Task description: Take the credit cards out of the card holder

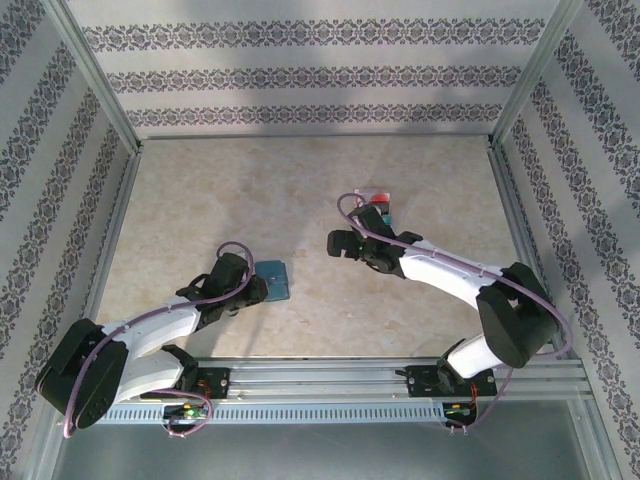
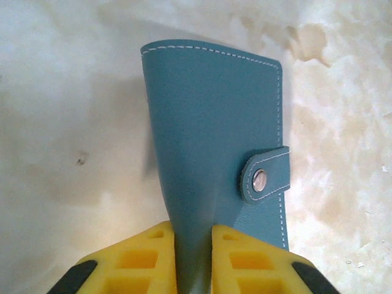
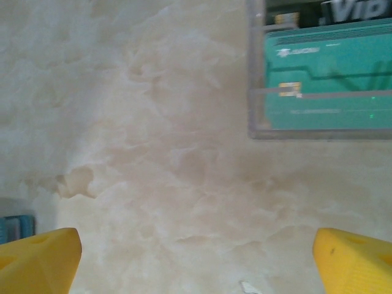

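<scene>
Left claw point(image 2: 193, 240) pinches the card holder point(image 2: 214, 122) at its near edge, snap tab point(image 2: 264, 177) fastened.
The holder sits on the worktop point(image 3: 153, 153) near the left arm. Right claw point(image 3: 196, 257) gapes wide, with the teal credit cards point(image 3: 324, 79) just ahead.

the left arm point(image 1: 160, 330) reaches forward to the right, the left gripper point(image 2: 193, 245) clamped on the near edge of the card holder point(image 2: 214, 122), while the right arm point(image 1: 450, 275) bends over to the left, the right gripper point(image 3: 196, 260) with its jaws spread wide, gripping nothing.
</scene>
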Tool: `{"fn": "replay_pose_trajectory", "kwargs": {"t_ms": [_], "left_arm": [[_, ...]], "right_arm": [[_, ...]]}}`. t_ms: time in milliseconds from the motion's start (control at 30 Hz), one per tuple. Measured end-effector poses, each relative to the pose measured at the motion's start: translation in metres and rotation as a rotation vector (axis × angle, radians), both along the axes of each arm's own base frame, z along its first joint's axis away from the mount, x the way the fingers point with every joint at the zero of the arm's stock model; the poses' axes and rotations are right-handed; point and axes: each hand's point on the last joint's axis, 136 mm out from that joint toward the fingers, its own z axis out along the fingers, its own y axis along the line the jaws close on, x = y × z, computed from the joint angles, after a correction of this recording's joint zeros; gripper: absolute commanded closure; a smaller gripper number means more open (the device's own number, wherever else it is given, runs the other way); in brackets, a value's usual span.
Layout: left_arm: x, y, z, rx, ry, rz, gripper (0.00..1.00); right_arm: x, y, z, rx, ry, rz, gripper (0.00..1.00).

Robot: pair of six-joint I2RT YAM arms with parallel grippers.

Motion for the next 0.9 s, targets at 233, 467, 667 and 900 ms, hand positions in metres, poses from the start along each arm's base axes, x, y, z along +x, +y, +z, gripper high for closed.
{"fn": "replay_pose_trajectory", "kwargs": {"t_ms": [233, 467, 667, 900], "left_arm": [[0.001, -0.007, 0.009, -0.054, -0.045, -0.021, 1.0], [-0.002, -0.021, 0.026, -0.152, -0.086, -0.068, 1.0], [0.001, -0.033, 0.059, -0.253, -0.175, -0.106, 1.0], [0.001, -0.044, 0.081, -0.32, -0.217, -0.151, 1.0]], "right_arm": [[-0.007, 0.032, -0.011, 0.08, 0.069, 0.073, 0.05], [-0.015, 0.068, -0.002, 0.282, 0.101, 0.149, 0.05], [-0.026, 0.087, 0.003, 0.403, 0.124, 0.214, 0.03], [-0.037, 0.112, 0.019, 0.49, 0.109, 0.3, 0.04]]}}
